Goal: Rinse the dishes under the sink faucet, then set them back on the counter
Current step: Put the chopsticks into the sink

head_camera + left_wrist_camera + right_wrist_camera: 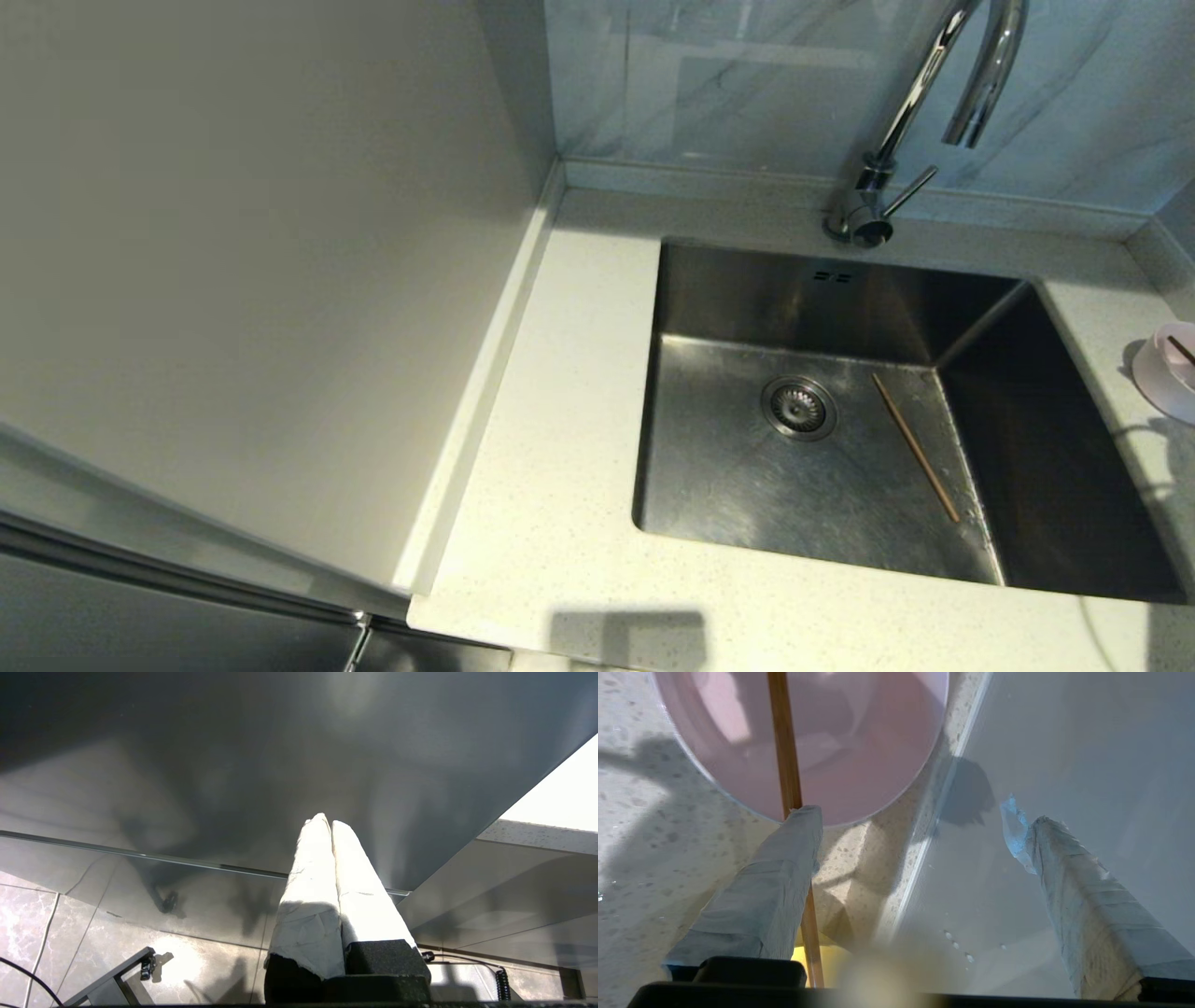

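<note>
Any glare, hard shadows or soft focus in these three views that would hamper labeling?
Head view: faucet and sink floor show glare; arm shadows cross the counter. Left wrist view: shut left gripper is blown out by light. Right wrist view: blurred yellowish patch low in frame; hard shadows beside the pink bowl and chopstick; right gripper open.

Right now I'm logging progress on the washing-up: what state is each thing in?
Faucet: no water visible.
Sink: holds one loose chopstick lying flat beside the drain.
Pink bowl: upright on the counter right of the sink, second chopstick lying across it.
Right gripper: open, over the pink bowl's edge.
Left gripper: shut, empty, parked below the counter.
</note>
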